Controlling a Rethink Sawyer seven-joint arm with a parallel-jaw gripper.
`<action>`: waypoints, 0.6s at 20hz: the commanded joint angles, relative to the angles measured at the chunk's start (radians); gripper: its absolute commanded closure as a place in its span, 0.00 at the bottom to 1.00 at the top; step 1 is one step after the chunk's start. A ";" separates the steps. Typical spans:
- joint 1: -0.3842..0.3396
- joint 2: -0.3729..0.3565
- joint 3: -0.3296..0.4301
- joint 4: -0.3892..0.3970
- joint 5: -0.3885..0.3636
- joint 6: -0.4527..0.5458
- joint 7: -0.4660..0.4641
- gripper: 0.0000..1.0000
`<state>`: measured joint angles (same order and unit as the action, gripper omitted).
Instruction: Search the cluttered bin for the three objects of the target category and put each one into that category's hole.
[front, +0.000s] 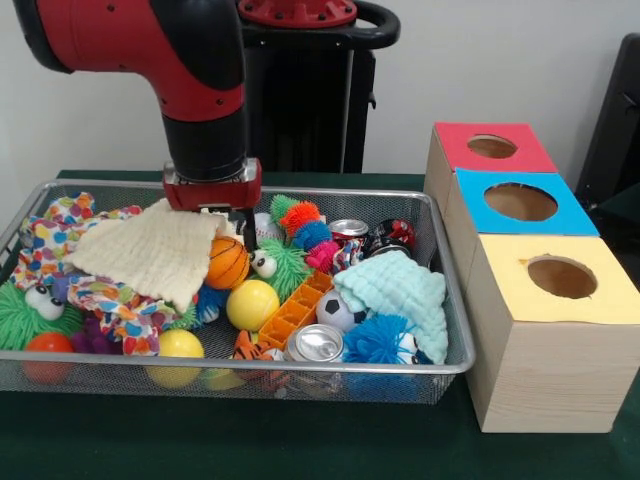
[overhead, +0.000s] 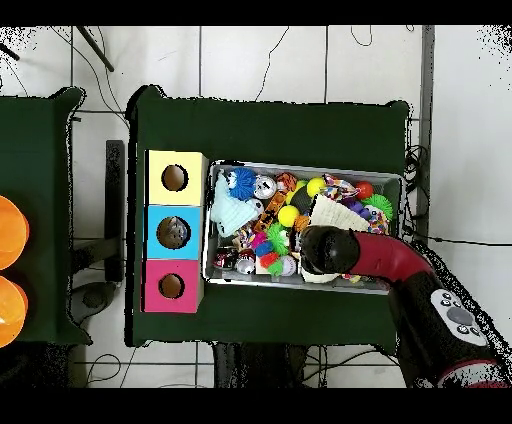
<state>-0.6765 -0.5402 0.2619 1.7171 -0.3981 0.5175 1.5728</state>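
A wire mesh bin holds a pile of mixed things. My gripper is down inside it at the back, at the top right corner of a cream cloth, just above a small basketball. The cloth hides the gripper's left tip. Balls lie around: a yellow ball, a soccer ball, a baseball, a second yellow ball. Two cans and a teal cloth lie to the right. In the overhead view the arm covers the gripper.
Three wooden boxes with holes stand right of the bin: red, blue, yellow. Also in the bin are a patterned cloth, green fuzzy toys, a blue fuzzy toy and an orange lattice block.
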 joint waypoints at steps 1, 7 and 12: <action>-0.010 0.005 0.088 -0.149 -0.013 0.112 -0.099 0.00; -0.009 -0.059 0.085 -0.140 -0.008 0.161 -0.101 0.00; -0.004 -0.111 0.081 -0.104 -0.006 0.161 -0.078 0.00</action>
<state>-0.6765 -0.5951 0.2725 1.6630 -0.3996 0.5896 1.5728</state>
